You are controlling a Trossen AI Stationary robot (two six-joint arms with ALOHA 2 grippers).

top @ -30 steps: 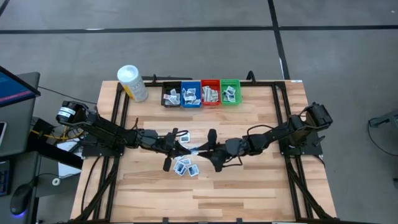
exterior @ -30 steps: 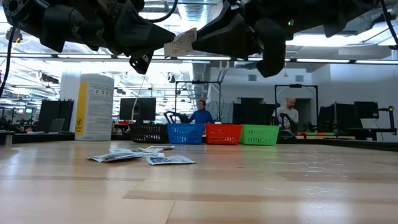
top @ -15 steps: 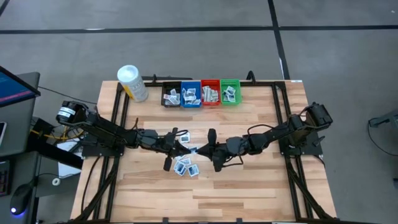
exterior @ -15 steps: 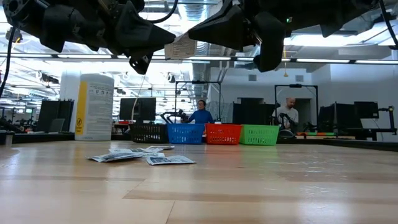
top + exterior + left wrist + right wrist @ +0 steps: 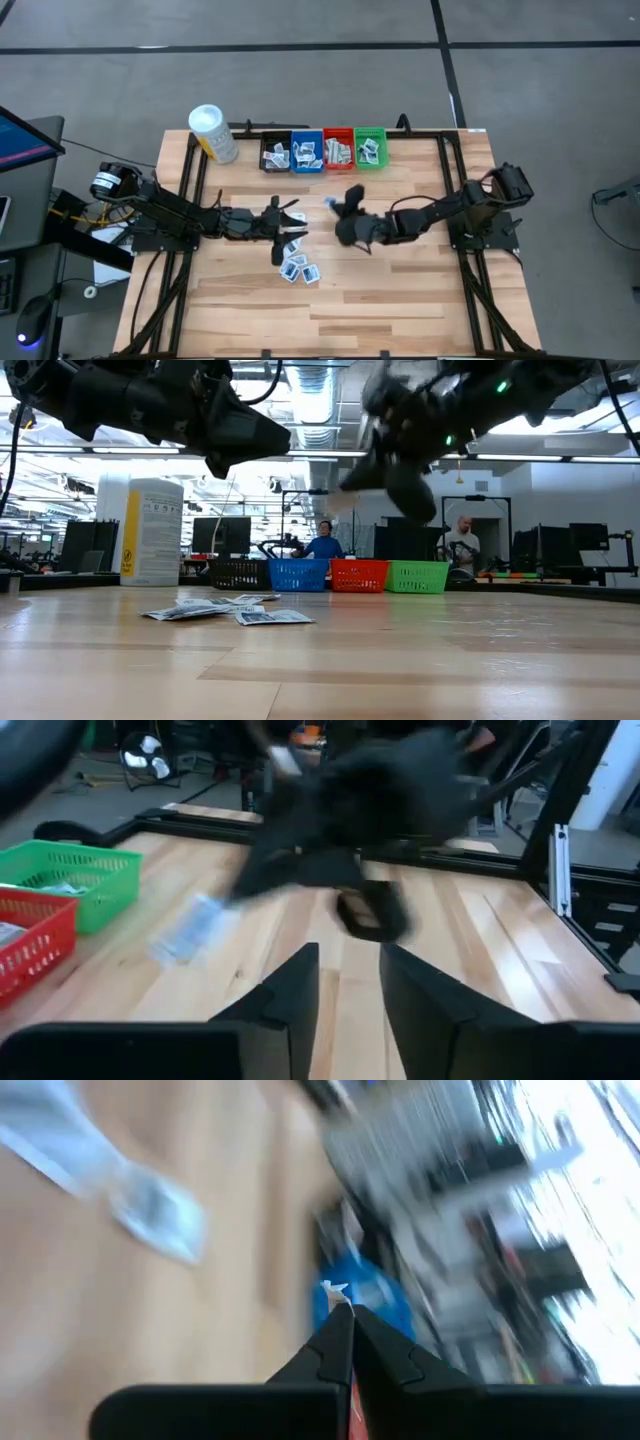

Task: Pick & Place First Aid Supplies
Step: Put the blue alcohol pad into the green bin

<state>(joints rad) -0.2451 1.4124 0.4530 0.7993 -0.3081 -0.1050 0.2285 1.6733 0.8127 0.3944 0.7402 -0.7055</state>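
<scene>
Several first aid packets (image 5: 298,268) lie flat in a loose heap on the wooden table, also seen in the low view (image 5: 230,610). Above and just beyond them my left gripper (image 5: 289,228) stands open with nothing between its fingers (image 5: 345,990). My right gripper (image 5: 338,205) is shut on one small white and blue packet (image 5: 330,203) in the air, between the heap and the row of bins. In the left wrist view that packet (image 5: 190,930) is a pale blur beside the right arm. My right gripper pinches the packet between its two shut fingers. In its wrist view only a small white corner (image 5: 333,1289) pokes out past the fingertips. The fingers run nearly level, slanting toward the table's far left. The packet is lifted clear of the table; blur hides the rest.
Along the far edge stand a black bin (image 5: 274,155), a blue bin (image 5: 306,153), a red bin (image 5: 338,151) and a green bin (image 5: 370,149), each with packets inside. A white container with a white cap (image 5: 212,133) stands at the far left. Bare wood lies toward the near edge.
Both grippers met over the heap with one packet between them. My right gripper shut on it, my left gripper opened and let go. The right gripper then swung quickly toward the far edge and the bins, carrying the packet. My left gripper stayed in place and turned a little.
</scene>
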